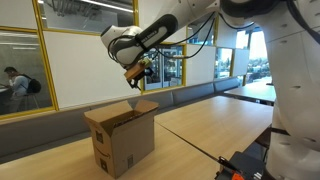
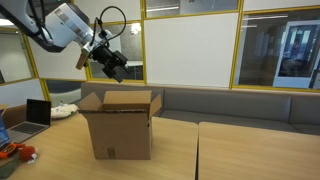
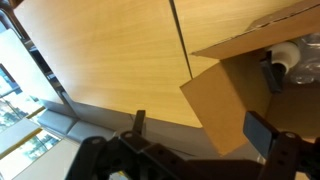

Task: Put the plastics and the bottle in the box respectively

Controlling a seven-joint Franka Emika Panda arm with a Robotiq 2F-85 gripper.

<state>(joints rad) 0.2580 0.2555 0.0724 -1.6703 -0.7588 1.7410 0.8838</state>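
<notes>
Cardboard box (image 2: 120,125), flaps open, holds the plastics (image 3: 292,58) directly beneath the gripper (image 2: 113,68), whose fingers are spread and empty.

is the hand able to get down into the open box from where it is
Probably yes: the hand hangs above the cardboard box, which is open at the top, and nothing shows between the two.

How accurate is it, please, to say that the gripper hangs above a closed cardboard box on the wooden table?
The cardboard box on the wooden table is open, not closed, flaps up in both exterior views; the gripper does hang above it.
</notes>
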